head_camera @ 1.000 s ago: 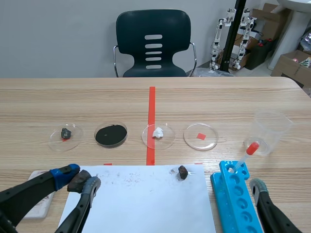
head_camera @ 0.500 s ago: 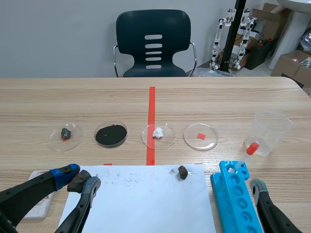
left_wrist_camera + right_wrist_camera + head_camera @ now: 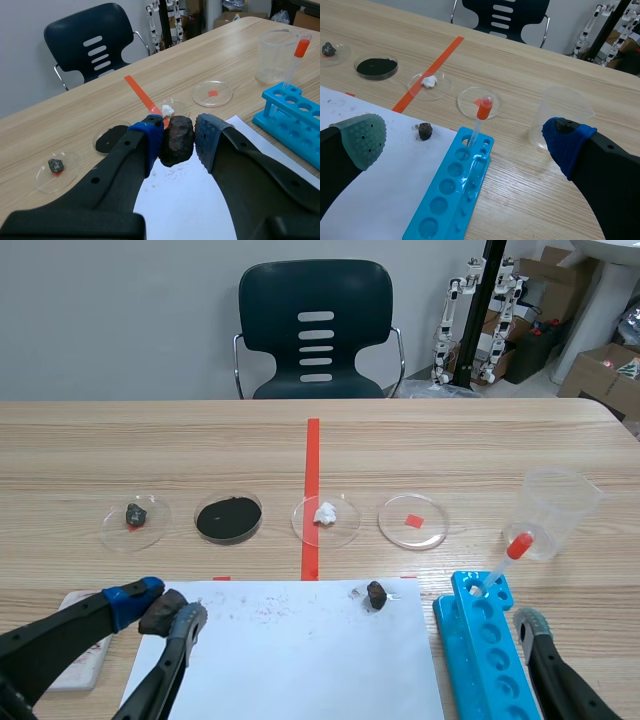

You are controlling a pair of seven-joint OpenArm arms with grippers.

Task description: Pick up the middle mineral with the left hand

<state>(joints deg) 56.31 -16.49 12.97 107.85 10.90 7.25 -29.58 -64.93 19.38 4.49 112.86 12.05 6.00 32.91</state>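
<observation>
Left wrist view has the left gripper (image 3: 179, 138) clamped on the dark mineral (image 3: 176, 142), a blue pad on one side and a grey dotted pad on the other, both pressed against the stone. It is held over the left edge of the white paper (image 3: 300, 655), which carries faint reddish and grey smudges. A pale flat slab (image 3: 88, 660) lies partly under that arm. On the robot's other side the right gripper (image 3: 465, 137) stands wide apart with nothing between its fingers, well above the table and near the blue tube rack (image 3: 485, 655). A dropper (image 3: 505, 562) with a red bulb leans in one of the rack's far holes. Near the paper's far edge sits a second dark lump (image 3: 376, 594). Beyond the paper four clear dishes run in a row across the table: one with a small dark stone (image 3: 135, 513), one filled with black powder (image 3: 229, 518), one with a white piece (image 3: 325, 512) lying on the red tape line (image 3: 311, 455), and one over a red square (image 3: 413, 521). A clear plastic beaker (image 3: 562, 508) stands just beyond the rack. A dark chair (image 3: 316, 330) faces the table's far side.
</observation>
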